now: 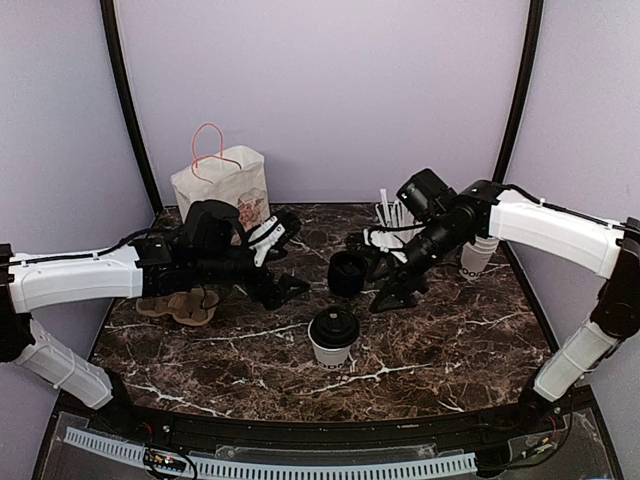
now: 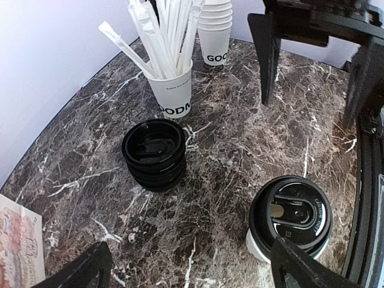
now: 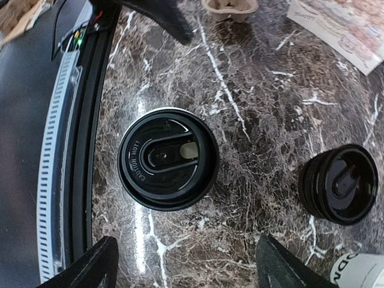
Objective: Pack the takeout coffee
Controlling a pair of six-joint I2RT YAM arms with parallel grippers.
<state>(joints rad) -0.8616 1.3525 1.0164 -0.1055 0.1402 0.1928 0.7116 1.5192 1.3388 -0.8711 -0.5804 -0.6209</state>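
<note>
Lid fitted, the takeout coffee (image 1: 333, 337) stood upright on the desk (image 1: 455, 345), centred near the front edge and touched by nothing. The left gripper (image 1: 283, 262) hung behind and to its left, fingers spread wide and empty. The right gripper (image 1: 385, 272) hung behind and to its right, likewise wide apart and holding nothing. A stack of black lids (image 1: 347, 272) sat between both grippers, behind the coffee.

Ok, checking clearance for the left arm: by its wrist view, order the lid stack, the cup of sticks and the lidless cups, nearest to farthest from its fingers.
1. Black lid stack, just ahead, left of centre.
2. Cup of sticks, directly behind the lids.
3. Lidless cups, farthest back, at the top edge.
</note>
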